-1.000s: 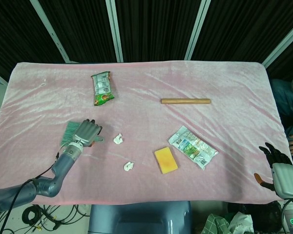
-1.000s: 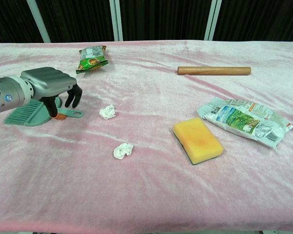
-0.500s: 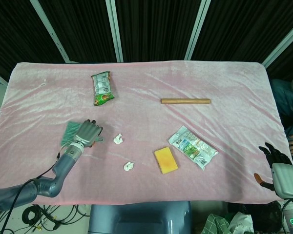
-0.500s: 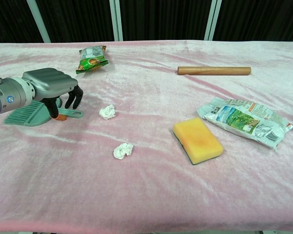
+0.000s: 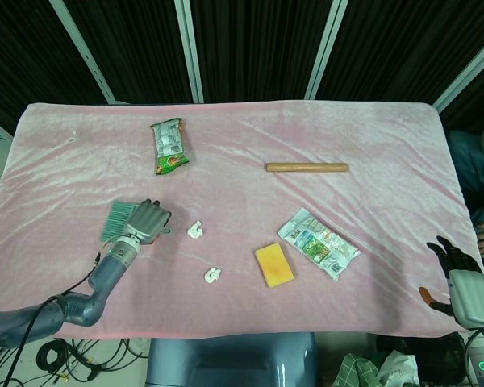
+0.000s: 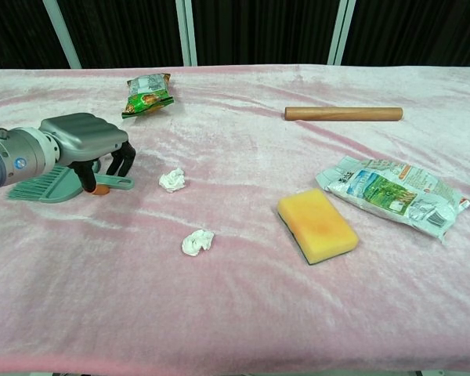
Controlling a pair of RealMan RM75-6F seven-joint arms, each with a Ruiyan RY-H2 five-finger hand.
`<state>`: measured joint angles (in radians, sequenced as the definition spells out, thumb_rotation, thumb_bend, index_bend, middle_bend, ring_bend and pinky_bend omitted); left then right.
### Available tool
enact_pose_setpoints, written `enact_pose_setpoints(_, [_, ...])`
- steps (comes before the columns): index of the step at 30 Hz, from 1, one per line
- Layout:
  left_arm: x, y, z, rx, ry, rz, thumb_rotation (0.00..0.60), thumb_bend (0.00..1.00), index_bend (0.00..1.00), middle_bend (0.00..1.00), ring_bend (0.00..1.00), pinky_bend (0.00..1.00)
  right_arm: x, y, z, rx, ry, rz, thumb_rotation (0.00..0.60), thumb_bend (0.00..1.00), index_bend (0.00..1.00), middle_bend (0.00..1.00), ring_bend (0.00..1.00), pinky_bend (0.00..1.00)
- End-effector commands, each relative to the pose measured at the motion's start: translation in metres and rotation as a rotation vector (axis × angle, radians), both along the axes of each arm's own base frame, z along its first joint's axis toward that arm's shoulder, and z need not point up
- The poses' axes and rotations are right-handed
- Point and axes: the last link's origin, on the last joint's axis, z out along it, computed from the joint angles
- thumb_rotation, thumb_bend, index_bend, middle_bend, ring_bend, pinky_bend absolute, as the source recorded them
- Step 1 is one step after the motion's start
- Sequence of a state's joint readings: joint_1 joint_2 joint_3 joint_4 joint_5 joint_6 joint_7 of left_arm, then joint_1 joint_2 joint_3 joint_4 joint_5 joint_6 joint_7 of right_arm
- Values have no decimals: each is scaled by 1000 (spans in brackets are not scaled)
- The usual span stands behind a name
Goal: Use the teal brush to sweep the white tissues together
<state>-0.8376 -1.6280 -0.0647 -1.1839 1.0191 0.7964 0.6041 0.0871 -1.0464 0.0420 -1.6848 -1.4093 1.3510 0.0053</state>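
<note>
The teal brush lies flat on the pink cloth at the left, handle pointing right. My left hand arches over that handle, fingers hooked down on one side and the thumb on the other, not clamped. Two white tissues lie apart to its right: one close by the handle's tip, the other nearer the front edge. My right hand hangs off the table's front right corner, fingers spread and empty; the chest view does not show it.
A green snack pack lies behind the brush. A wooden rod lies at the back right. A yellow sponge and a white printed packet sit at the right.
My left hand has sunk a little and slid slightly right over the brush handle, fingers reaching lower around it. The brush and tissues have stayed put.
</note>
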Motion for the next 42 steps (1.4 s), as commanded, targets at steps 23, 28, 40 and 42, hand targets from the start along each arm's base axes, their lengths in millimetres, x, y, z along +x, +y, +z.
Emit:
enact_pose_setpoints(23, [5,-3,58,125,-392,-14,600,426,608,621,319,415,0,1,0,4,-3,-8,600,195,163,70,135,183])
enact_pose_setpoints(28, [-1,2,60,93,-574,32,600,438,613,630,322,415,0,1,-1,3,0,-8,600,197,163,70,135,183])
enact_pose_setpoints(40, [22,24,54,-51,-923,139,600,437,648,642,322,415,0,0,-1,0,0,-14,600,199,163,70,135,183])
enact_pose_setpoints(42, [26,26,51,-74,-926,140,600,437,656,648,322,415,0,0,-1,0,-1,-16,600,200,163,70,135,183])
